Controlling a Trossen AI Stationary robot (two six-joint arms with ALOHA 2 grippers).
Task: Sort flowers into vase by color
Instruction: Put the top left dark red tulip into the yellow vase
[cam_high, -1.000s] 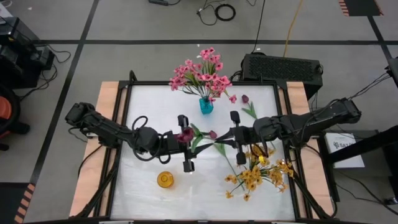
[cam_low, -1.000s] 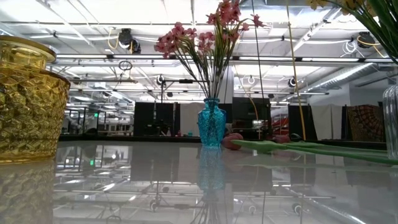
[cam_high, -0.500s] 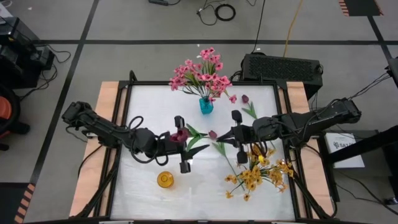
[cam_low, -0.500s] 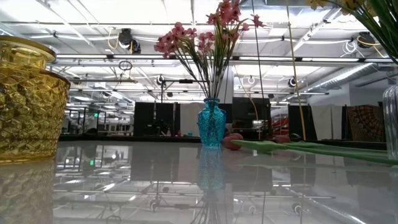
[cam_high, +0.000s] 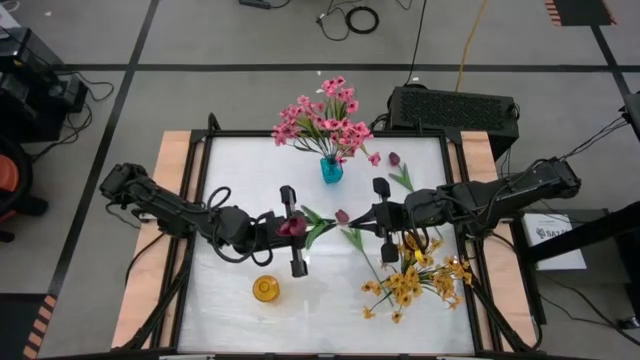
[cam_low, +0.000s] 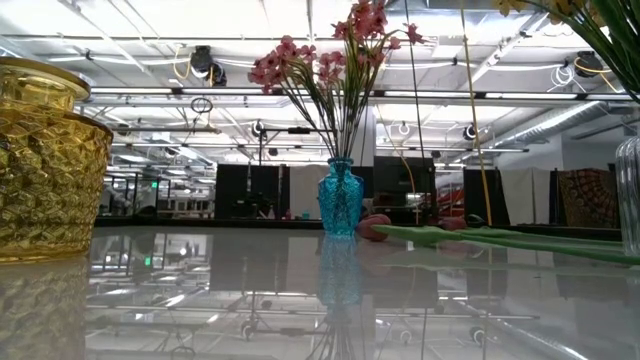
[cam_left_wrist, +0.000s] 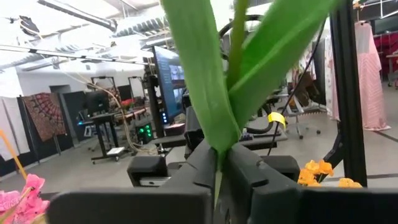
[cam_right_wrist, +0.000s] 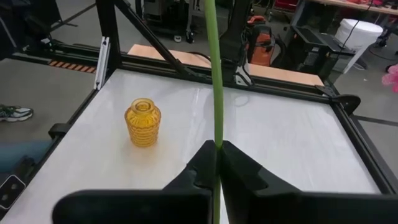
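Tulip stem: a dark maroon tulip (cam_high: 291, 227) with long green leaves (cam_high: 318, 229) hangs between the two hands near the middle of the surface, its bud at the left hand and its stem running across to the right hand.
Left hand: the left hand (cam_high: 291, 229) is clenched on the tulip at the base of its leaves; its wrist view shows the fingers (cam_left_wrist: 249, 175) pinched together around the green blades (cam_left_wrist: 205, 81).
Right hand: the right hand (cam_high: 381, 218) is clamped on the thin green stem (cam_right_wrist: 214, 81), fingers (cam_right_wrist: 239, 169) pressed against it from both sides.
Between the hands: a second small maroon bud (cam_high: 342, 216) sits just beside the right hand, toward the left hand.
Yellow sprays: a bunch of yellow blossoms (cam_high: 412, 280) stands in a clear glass vase just under and in front of the right hand.
Amber vase: a small yellow glass vase (cam_high: 265, 289) stands near the left hand, on its front side, holding nothing.
Blue vase: a turquoise vase (cam_high: 331, 169) filled with pink blossoms (cam_high: 322, 122) stands beyond both hands at the far edge.
Loose tulip: another maroon tulip (cam_high: 397, 166) lies beyond the right hand.
Surface: white and glossy (cam_high: 230, 320), framed in black.
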